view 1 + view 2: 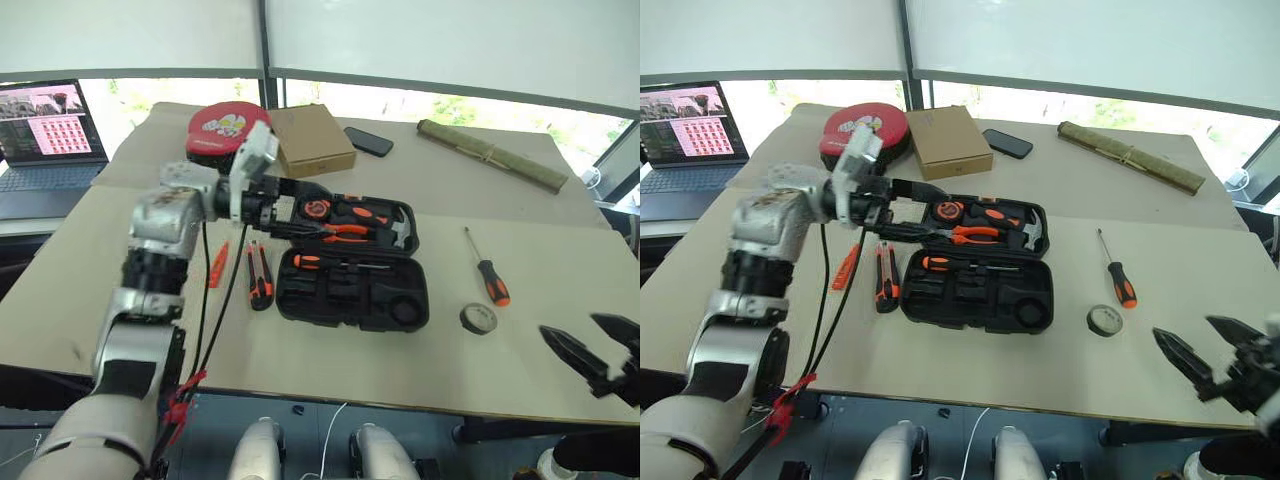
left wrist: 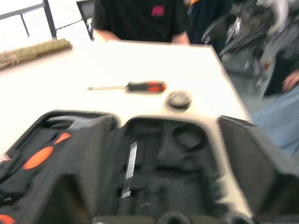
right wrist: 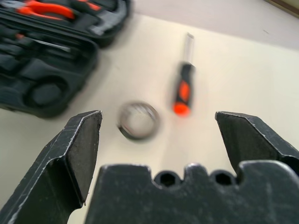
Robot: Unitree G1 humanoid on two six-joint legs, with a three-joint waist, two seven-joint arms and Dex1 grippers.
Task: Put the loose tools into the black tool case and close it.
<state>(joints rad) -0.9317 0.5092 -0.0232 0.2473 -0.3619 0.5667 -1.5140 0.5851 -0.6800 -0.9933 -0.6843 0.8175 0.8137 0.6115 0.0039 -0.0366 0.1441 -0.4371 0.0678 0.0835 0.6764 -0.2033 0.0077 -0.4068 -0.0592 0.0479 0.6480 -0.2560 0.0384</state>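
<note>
Legible markings: none can be read.
The round red-and-black pad (image 1: 222, 131) carries a white printed patch, characters unresolved. The open grey laptop (image 1: 52, 135) shows a pink grid of tiles, no readable words. The black shirt (image 2: 140, 18) of a person beyond the tabletop (image 2: 140, 60) bears a small red chest emblem, illegible.

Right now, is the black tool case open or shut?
Open: the black tool case lies flat on the table, both halves spread, moulded slots and tools showing inside.
</note>
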